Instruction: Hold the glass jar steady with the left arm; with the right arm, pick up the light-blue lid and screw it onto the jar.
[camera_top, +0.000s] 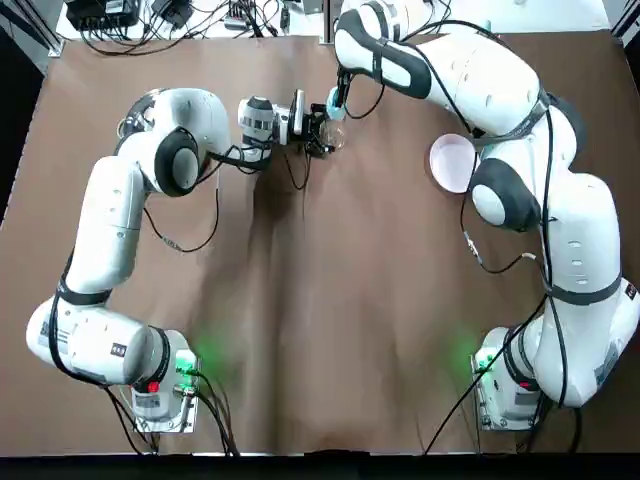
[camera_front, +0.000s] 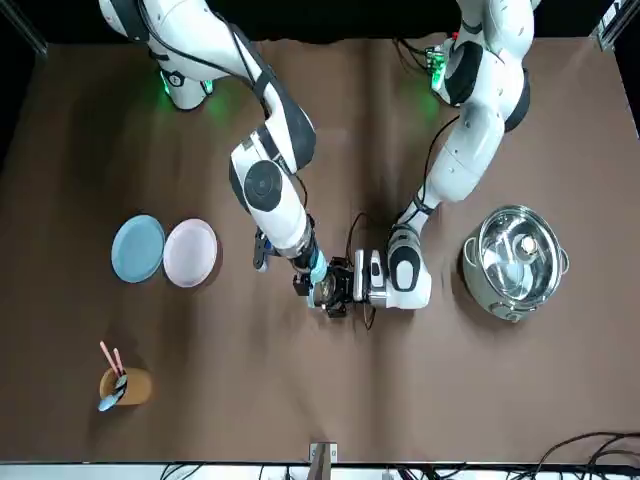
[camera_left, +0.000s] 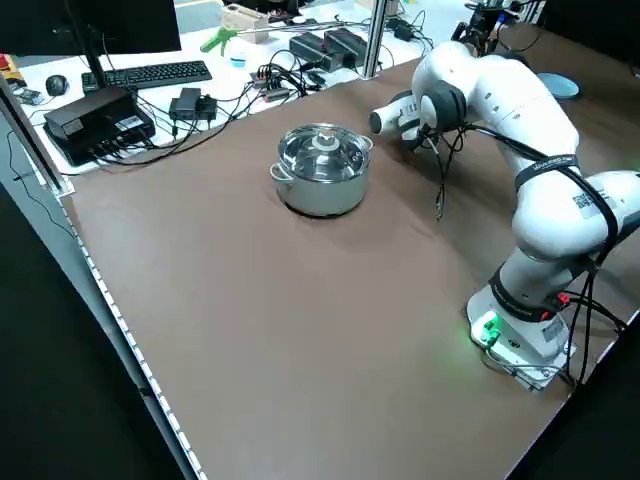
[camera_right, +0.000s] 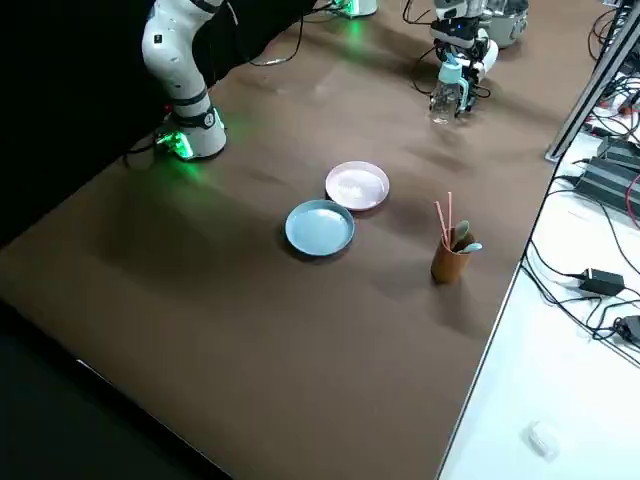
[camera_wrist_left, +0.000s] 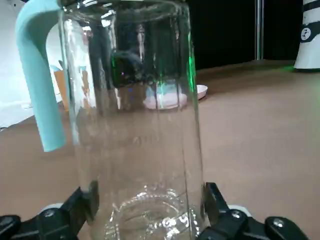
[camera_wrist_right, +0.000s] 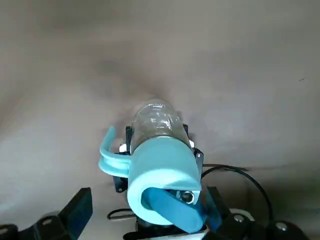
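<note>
The glass jar (camera_wrist_left: 135, 125) stands upright on the brown table, and my left gripper (camera_top: 320, 131) is shut on its lower body from the side. In the left wrist view both fingers (camera_wrist_left: 86, 199) press the glass. The light-blue lid (camera_wrist_right: 162, 175) sits on the jar's mouth, with its light-blue strap (camera_wrist_left: 40, 80) hanging down beside the glass. My right gripper (camera_wrist_right: 150, 197) hangs straight above the jar (camera_wrist_right: 156, 119). Its fingers (camera_wrist_right: 80, 205) straddle the lid, and a gap shows on one side. In the front view the lid (camera_front: 318, 270) and the jar (camera_front: 327, 292) sit between the two wrists.
A pink plate (camera_front: 190, 252) and a blue plate (camera_front: 137, 248) lie on the right arm's side. A brown cup with utensils (camera_front: 125, 383) stands near the far edge. A lidded steel pot (camera_front: 513, 262) sits beside the left arm.
</note>
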